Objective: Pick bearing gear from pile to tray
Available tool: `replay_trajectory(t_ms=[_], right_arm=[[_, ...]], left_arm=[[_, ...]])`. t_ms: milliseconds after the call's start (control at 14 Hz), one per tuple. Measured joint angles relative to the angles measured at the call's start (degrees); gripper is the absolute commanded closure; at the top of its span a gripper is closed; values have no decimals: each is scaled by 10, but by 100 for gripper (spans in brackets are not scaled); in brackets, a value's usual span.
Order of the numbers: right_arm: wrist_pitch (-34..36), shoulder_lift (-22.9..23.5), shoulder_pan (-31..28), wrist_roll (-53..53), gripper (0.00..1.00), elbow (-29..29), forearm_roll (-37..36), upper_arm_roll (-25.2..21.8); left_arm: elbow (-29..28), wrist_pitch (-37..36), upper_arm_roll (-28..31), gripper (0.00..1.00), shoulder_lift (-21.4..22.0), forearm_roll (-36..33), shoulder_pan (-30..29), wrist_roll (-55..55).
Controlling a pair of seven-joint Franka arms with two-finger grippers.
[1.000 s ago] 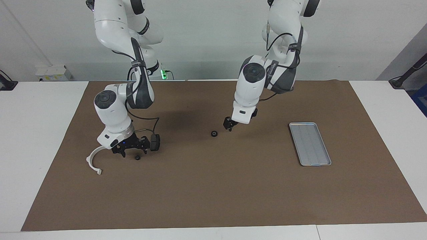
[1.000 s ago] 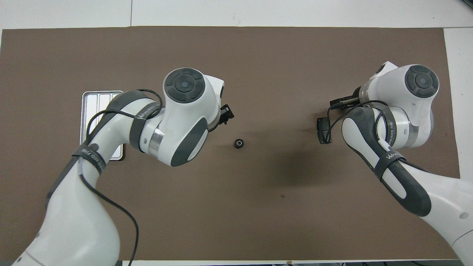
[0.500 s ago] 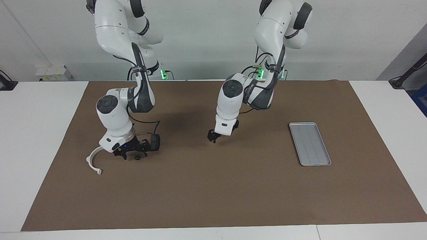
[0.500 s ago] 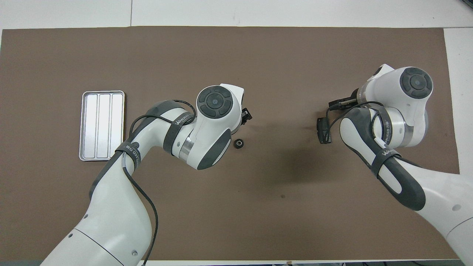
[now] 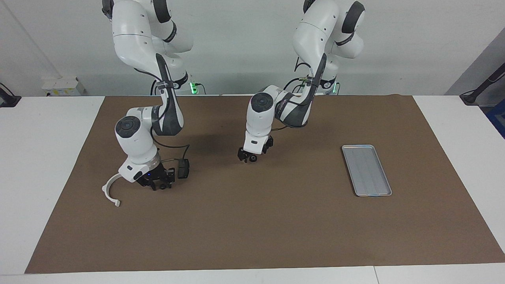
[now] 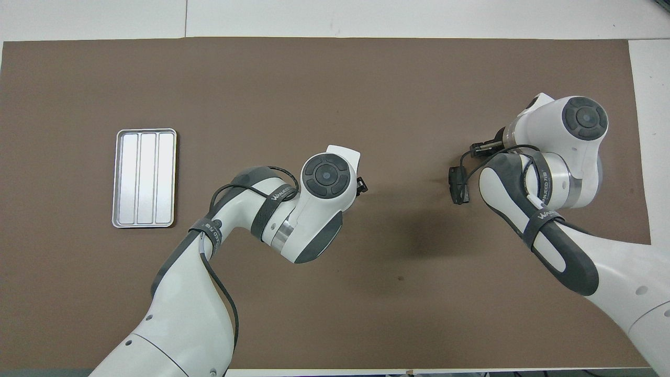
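Facing view, contents by size.

1. Mat point(image 5: 276, 228): brown, covers most of the table and carries everything below.
2. Right arm: bent low toward its own end of the mat. Right gripper point(image 5: 157, 184) is down at the mat just beside the bracket; whether it is spread or pinching, cannot tell, and a small black round piece shows between its fingers.
3. Left arm: reaches in to mid-mat. Left gripper point(image 5: 247, 157) is down at the mat, fingers spread, set about the gear but not closed on it.
4. Tray point(image 5: 367, 170): silver, ribbed, flat on the mat toward the left arm's end, well apart from both grippers. Nothing lies in it.
5. Bracket point(image 5: 108, 189): white curved arc, flat on the mat at the right arm's end, apart from the tray by nearly the whole mat.
6. Gear point(image 5: 252, 159): small black round piece resting on the mat at the left gripper's tips. In the overhead view the left wrist hides it.

Step in hand, as judged: the pick. The left gripper is placed at the gear with the grasp not yet made.

Next move calls for: closing squarely on so small a round part without nudging it aside, then a clean lift, a carry toward the left arm's end, and release over the tray.
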State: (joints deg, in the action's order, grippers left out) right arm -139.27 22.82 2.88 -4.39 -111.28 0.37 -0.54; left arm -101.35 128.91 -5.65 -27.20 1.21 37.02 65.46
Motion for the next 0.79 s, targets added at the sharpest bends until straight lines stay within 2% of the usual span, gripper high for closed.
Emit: replay_trajectory(t_ms=[357,786], right_arm=[[38,-9,2,7,100,22,0,2],[167,-43,3,7,100,115,0,2]], left_arm=[[-4,9,1,2,3,0,1,6],[0,6,2,2,-7,0,7,14]])
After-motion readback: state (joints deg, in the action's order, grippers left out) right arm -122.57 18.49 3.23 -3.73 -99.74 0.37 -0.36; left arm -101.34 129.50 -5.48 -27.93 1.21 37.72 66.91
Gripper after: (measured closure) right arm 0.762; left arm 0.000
